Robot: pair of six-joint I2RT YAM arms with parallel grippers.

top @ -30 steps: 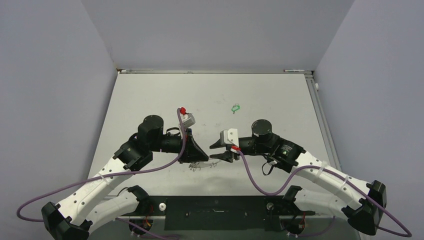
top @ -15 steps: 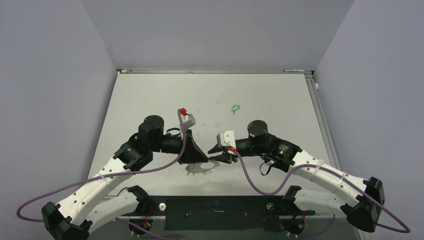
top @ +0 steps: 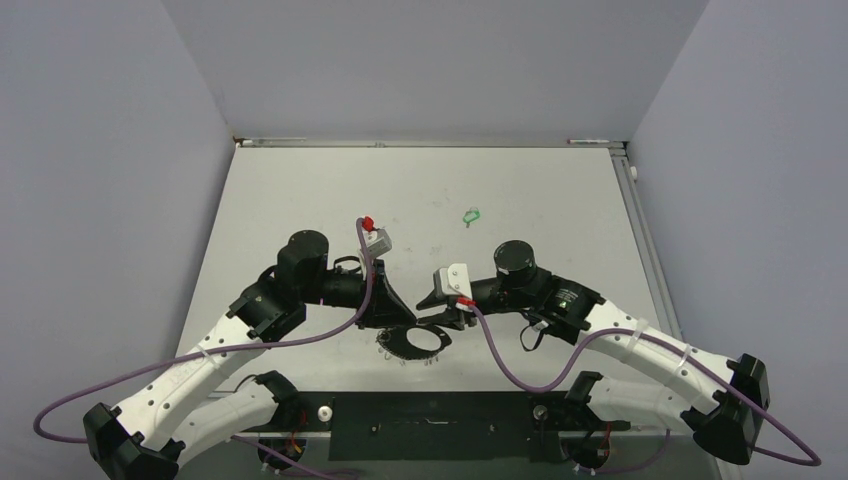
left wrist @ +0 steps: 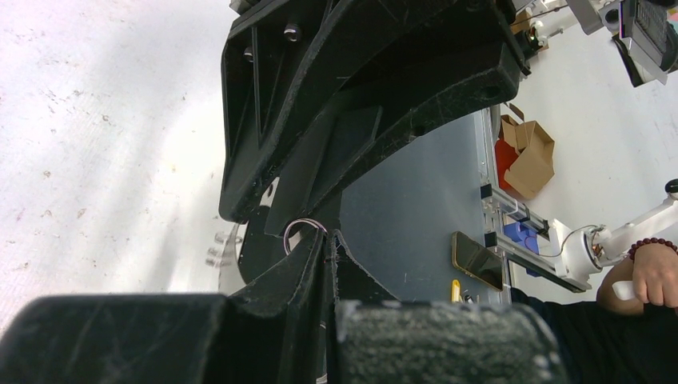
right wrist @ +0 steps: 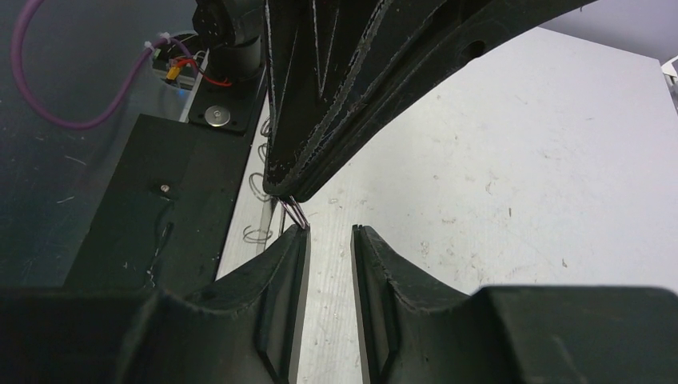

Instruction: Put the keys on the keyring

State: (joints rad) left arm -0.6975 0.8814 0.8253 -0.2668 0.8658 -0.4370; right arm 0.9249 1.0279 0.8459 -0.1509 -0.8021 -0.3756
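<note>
The keyring (top: 394, 346), a flat black ring edged with tiny wire loops, hangs tilted just above the table's near edge, below both grippers. My left gripper (top: 398, 318) is shut on a thin wire part of it; the left wrist view shows the closed gripper tips (left wrist: 330, 236) with the wire and the ring's rim (left wrist: 233, 260) just beyond. My right gripper (top: 433, 310) is open and empty, its tips (right wrist: 329, 228) right against the left gripper's tip and the wire (right wrist: 293, 213). The green key (top: 471, 214) lies alone on the table farther back.
The white table (top: 540, 200) has walls on the left, right and back. The black base bar (top: 430, 412) runs along the near edge, right below the ring. Purple cables (top: 510, 365) trail from both wrists.
The right gripper has moved only slightly left, still beside the left gripper's tip. The keyring has turned from a thin edge-on shape to a broad ring shown lower and further right.
</note>
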